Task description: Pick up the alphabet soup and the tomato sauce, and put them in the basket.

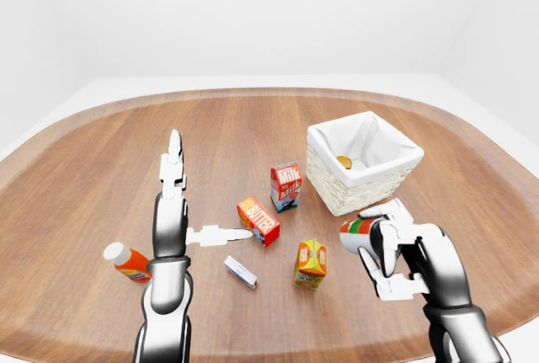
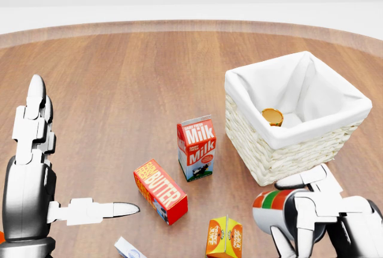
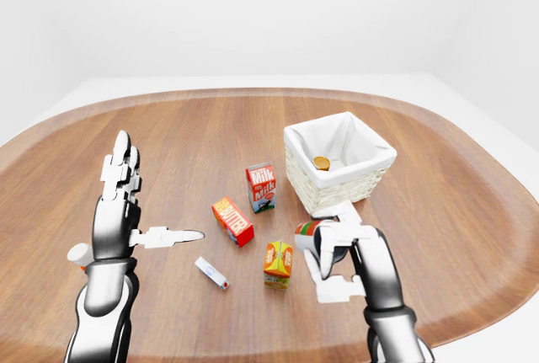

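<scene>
Wooden oval bench [image 1: 101, 144]: right robot hand [image 2: 314, 222] grips a red-green can [image 2: 267, 205] just below the white-lined wicker basket [image 2: 287, 150]; left robot hand [image 1: 173, 211] is empty, fingers spread.

The right robot hand [image 2: 299, 219] sits just below the basket [image 2: 287, 150] in the head view, its fingers [image 2: 305, 222] curled round the red-and-green can [image 2: 267, 205]. The left robot hand [image 1: 173, 203] stands well left of the basket, fingers straight up, thumb out sideways, empty.

One white-lined wicker basket [image 2: 281, 156] stands on the wooden worktop [image 1: 253, 127], with one can [image 2: 272, 115] inside and a second can [image 2: 267, 207] in the right hand's fingers [image 2: 302, 225]. Between the two hands sit one milk carton [image 2: 196, 148], one butter box [image 2: 160, 191], one orange juice carton [image 1: 310, 263] and one small white packet [image 1: 241, 272]. One orange bottle [image 1: 128, 262] lies left of the left hand's fingers [image 1: 173, 165].
</scene>
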{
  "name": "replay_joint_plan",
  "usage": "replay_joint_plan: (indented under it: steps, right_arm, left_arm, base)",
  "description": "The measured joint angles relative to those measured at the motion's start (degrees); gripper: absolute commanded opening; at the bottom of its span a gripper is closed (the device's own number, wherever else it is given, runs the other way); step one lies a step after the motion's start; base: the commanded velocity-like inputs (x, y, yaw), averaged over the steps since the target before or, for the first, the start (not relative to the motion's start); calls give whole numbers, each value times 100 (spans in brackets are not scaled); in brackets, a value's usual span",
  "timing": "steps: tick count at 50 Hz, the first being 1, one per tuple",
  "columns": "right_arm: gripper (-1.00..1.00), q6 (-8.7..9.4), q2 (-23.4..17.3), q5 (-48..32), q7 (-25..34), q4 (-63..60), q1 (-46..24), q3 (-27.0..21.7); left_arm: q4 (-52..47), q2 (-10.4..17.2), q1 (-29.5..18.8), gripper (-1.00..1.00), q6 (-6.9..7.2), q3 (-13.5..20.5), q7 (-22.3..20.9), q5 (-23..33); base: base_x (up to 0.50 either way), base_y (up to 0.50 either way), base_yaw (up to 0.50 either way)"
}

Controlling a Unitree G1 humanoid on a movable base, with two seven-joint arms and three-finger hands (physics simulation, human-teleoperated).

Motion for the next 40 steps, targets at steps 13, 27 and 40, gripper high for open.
replay_joint_plan:
  steps: [13, 27, 40]
  right_arm:
    - [-100, 0, -42, 56, 120, -844, -522, -164]
    - [-100, 203, -284, 11, 54, -1187, -1323, -323]
    - [-100, 710, -603, -93, -96, -1159, -2106, -362]
  left_arm:
    - [0, 0, 0, 100, 0, 0, 1, 1]
    - [0, 0, 0, 100, 0, 0, 0, 0]
    - [0, 0, 0, 100, 0, 0, -1, 0]
  base:
    - [0, 0, 0]
    - [0, 0, 0]
    - [0, 0, 0]
